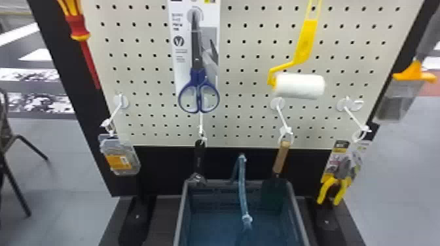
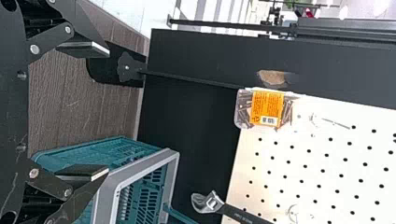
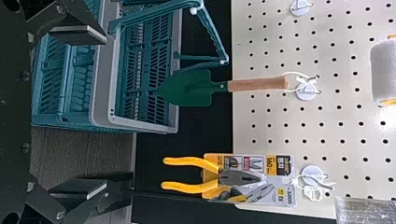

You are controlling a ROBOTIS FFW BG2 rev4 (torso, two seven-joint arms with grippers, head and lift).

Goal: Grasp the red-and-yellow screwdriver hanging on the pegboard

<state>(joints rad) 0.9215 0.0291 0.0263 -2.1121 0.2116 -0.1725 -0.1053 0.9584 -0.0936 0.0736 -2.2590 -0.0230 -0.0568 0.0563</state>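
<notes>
The red-and-yellow screwdriver [image 1: 78,28] hangs high up and to the left of the teal basket [image 1: 181,214], by the left edge of the pegboard [image 1: 253,113]. It has its handle up and its red shaft pointing down, so the thick part is there for the taking; what it hangs from I can't see. The tools lower down dangle from white hooks [image 1: 120,102] by loops at their tops, which ought to let them be drawn off. Just behind the basket hang the wrench [image 1: 198,160] and the trowel [image 1: 281,160], with the pliers [image 1: 334,183] off to its right.

As for the arms, the left gripper [image 2: 108,111] is in front of the basket's left side, aimed at the board, its jaws standing wide apart, one to each side, with nothing held. The right gripper [image 3: 106,112] takes much the same pose at the basket's right side, its jaws also well spread and empty. I'd say the job falls to the left arm, which looks too low for it and would need to rise and shift outward. A clumsy pinch could set the screwdriver swinging.
</notes>
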